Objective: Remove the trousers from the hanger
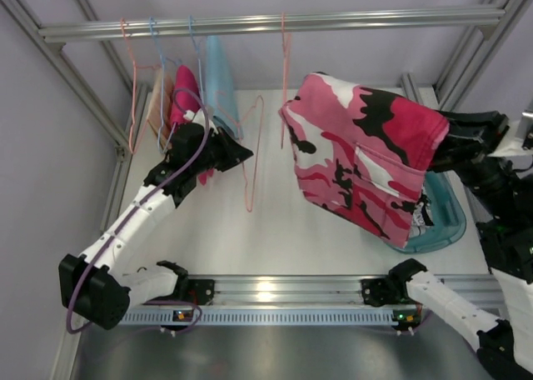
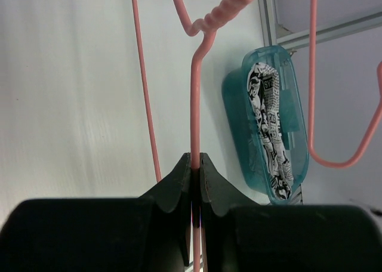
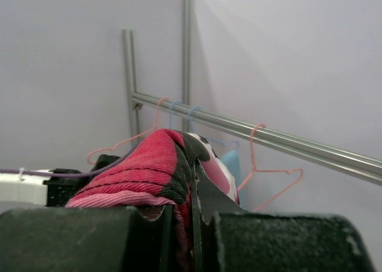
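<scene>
Left gripper (image 2: 196, 167) pinches the hanger (image 2: 194, 105); right gripper (image 3: 192, 185) is clamped on the trousers (image 1: 358, 155). Better lower them into the bin (image 1: 454, 226) before letting go.

The left gripper (image 2: 196, 164) was closed on a pink hanger (image 2: 194, 105), its black fingers (image 2: 173, 188) pinching the upright wire between them. Above the grip the wire bent into a twisted neck running to the upper right. A second thin pink wire (image 2: 146, 105) ran down just left of it, and a curved pink wire (image 2: 313, 75) hung at the right. Beyond, on the white table (image 2: 71, 105), lay a teal bin (image 2: 236, 105) with black-and-white print trousers (image 2: 268, 129) inside. A metal frame (image 2: 334, 27) crossed the upper right corner.
</scene>
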`<action>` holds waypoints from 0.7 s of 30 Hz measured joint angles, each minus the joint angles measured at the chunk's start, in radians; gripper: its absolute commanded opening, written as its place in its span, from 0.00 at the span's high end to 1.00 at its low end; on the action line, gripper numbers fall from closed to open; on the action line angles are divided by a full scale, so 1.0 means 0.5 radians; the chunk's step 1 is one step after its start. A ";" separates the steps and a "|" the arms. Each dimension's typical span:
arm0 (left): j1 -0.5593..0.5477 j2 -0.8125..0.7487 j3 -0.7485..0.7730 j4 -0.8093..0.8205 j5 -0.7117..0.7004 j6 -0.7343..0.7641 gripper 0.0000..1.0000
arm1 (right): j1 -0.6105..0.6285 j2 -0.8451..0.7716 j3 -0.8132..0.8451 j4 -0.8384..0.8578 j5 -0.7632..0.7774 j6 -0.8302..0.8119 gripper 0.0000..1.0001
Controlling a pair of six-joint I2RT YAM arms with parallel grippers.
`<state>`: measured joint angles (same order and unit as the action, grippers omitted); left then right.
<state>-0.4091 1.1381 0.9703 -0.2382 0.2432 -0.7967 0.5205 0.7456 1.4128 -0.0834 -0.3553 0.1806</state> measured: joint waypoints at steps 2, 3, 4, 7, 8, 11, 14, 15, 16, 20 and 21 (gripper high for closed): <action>-0.012 0.012 0.000 -0.004 0.008 0.005 1.00 | -0.134 -0.079 -0.002 -0.056 -0.004 0.011 1.00; -0.017 0.015 0.000 -0.007 0.012 0.005 1.00 | -0.215 -0.129 -0.002 -0.084 -0.001 0.014 1.00; -0.022 0.015 0.001 -0.007 0.016 0.007 1.00 | -0.274 -0.169 -0.002 -0.102 0.005 0.017 1.00; -0.033 0.015 0.014 -0.017 0.038 0.006 1.00 | -0.500 -0.320 -0.037 -0.141 0.047 0.059 1.00; -0.034 0.015 0.019 -0.021 0.047 0.005 1.00 | -0.591 -0.381 -0.054 -0.155 0.059 0.085 1.00; -0.040 0.015 0.030 -0.027 0.058 0.006 1.00 | -0.877 -0.561 -0.084 -0.246 0.123 0.137 1.00; -0.048 0.015 0.035 -0.031 0.063 0.005 1.00 | -1.144 -0.712 -0.072 -0.389 0.256 0.133 1.00; -0.050 0.015 0.035 -0.030 0.066 0.005 1.00 | -1.227 -0.755 -0.056 -0.455 0.318 0.111 1.00; -0.052 0.015 0.035 -0.029 0.072 0.002 1.00 | -1.276 -0.780 -0.042 -0.507 0.378 0.094 1.00; -0.065 0.015 0.035 -0.021 0.087 -0.011 1.00 | -1.407 -0.860 -0.043 -0.711 0.629 -0.014 1.00; -0.070 0.015 0.035 -0.018 0.089 -0.012 1.00 | -1.423 -0.872 -0.065 -0.746 0.674 -0.035 1.00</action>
<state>-0.4442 1.1458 0.9878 -0.2474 0.2878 -0.8028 -0.1909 0.3096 1.3804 -0.4564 -0.0185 0.1631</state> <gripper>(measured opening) 0.109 0.053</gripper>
